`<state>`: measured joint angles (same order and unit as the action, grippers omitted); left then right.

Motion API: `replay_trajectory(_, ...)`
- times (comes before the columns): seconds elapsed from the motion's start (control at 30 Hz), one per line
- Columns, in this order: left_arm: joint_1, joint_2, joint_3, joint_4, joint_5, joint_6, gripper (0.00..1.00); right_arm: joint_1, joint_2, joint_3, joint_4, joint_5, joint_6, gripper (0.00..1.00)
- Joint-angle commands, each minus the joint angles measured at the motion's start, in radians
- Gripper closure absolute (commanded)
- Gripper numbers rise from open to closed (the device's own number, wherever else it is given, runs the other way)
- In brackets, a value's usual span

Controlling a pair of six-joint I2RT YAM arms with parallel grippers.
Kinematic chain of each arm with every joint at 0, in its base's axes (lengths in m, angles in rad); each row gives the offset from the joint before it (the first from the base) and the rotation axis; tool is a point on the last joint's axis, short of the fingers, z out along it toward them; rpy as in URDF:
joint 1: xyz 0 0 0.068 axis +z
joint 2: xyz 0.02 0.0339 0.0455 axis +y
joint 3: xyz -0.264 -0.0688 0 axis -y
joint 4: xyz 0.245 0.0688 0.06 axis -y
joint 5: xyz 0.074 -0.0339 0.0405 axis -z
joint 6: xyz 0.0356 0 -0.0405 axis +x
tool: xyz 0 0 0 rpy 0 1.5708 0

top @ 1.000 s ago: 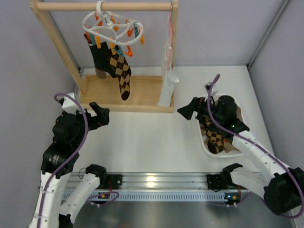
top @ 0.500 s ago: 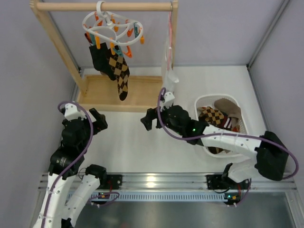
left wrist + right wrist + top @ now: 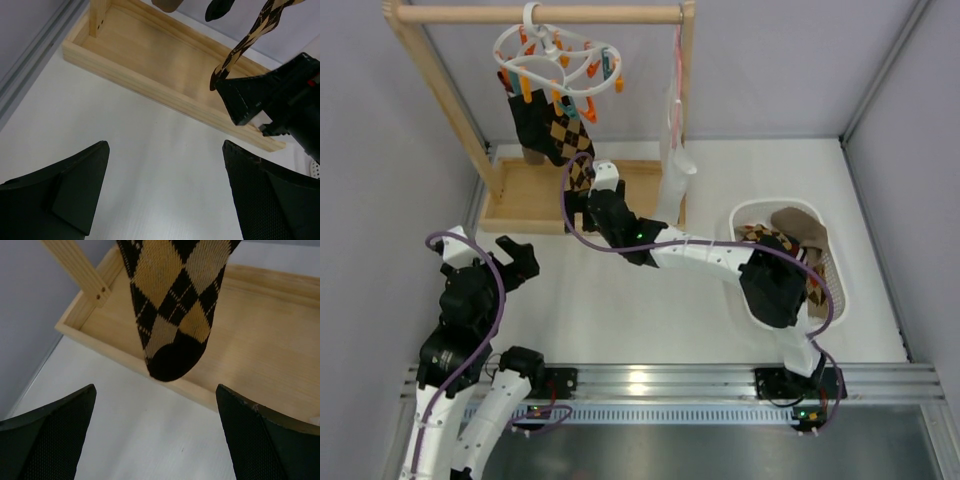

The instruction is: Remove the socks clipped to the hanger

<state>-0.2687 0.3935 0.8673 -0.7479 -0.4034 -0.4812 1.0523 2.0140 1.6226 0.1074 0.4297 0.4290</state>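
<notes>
Because the brown-and-tan diamond-checked soft sock (image 3: 172, 315) dangles limp and light from the white plastic ring-shaped hanger (image 3: 557, 52) at eleven o'clock over the white surface (image 3: 650, 300), we would pinch it across the foot, above its dark toe, and pull down steadily until it slips free. Our right tool (image 3: 156, 390) stands spread just below that toe. Our left tool (image 3: 165, 150), also spread, sits at eight o'clock.

White ring hanger (image 3: 557, 55), hook on top, orange and teal clips around the rim, hangs above the far-left corner of the tabletop. Clipped to it, hanging straight down and touching: black sock (image 3: 528, 118) and diamond-checked sock (image 3: 570, 140), brown-and-tan, black toe lowest. A brown sock (image 3: 532, 155) shows below the black one. Loose socks (image 3: 790, 235), checked and brown, lie heaped near the right edge.
</notes>
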Motion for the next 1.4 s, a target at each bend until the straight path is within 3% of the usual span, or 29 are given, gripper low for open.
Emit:
replay_trajectory(0.0,0.005,-0.018,-0.008,0.048,0.009,-0.01,0.02,0.012,0.078,0.132,-0.074,0.186,-0.056,0.01)
replay_trajectory(0.1,0.005,-0.019,-0.01,0.048,0.018,-0.01,0.02,0.0,0.189,0.252,-0.078,0.28,-0.129,0.01)
replay_trajectory(0.27,0.005,-0.016,-0.01,0.051,0.034,-0.005,0.02,-0.029,0.334,0.447,-0.103,0.25,-0.191,0.18)
replay_trajectory(0.47,0.005,-0.013,-0.01,0.056,0.046,-0.005,0.02,-0.049,0.293,0.381,-0.013,0.216,-0.203,0.65)
replay_trajectory(0.5,0.005,-0.013,-0.01,0.061,0.048,-0.004,0.02,-0.046,0.276,0.326,0.029,0.205,-0.207,0.81)
replay_trajectory(0.6,0.006,0.002,0.004,0.064,0.054,-0.002,0.02,-0.032,0.192,0.21,0.121,0.199,-0.223,0.98)
replay_trajectory(0.77,0.005,0.074,0.103,0.062,0.13,-0.022,0.02,-0.011,0.034,0.053,0.167,0.115,-0.237,1.0)
replay_trajectory(0.83,0.005,0.111,0.211,0.071,0.175,-0.03,0.02,-0.002,-0.033,-0.022,0.169,0.058,-0.234,1.0)
replay_trajectory(1.0,0.005,0.301,0.503,0.074,0.314,-0.017,0.02,0.006,-0.194,-0.208,0.169,-0.162,-0.245,1.0)
replay_trajectory(1.2,0.005,0.507,0.714,0.076,0.347,-0.014,0.02,0.005,-0.354,-0.393,0.155,-0.325,-0.217,1.0)
replay_trajectory(1.37,0.005,0.659,0.867,0.078,0.469,-0.025,0.02,0.005,-0.515,-0.526,0.179,-0.407,-0.211,1.0)
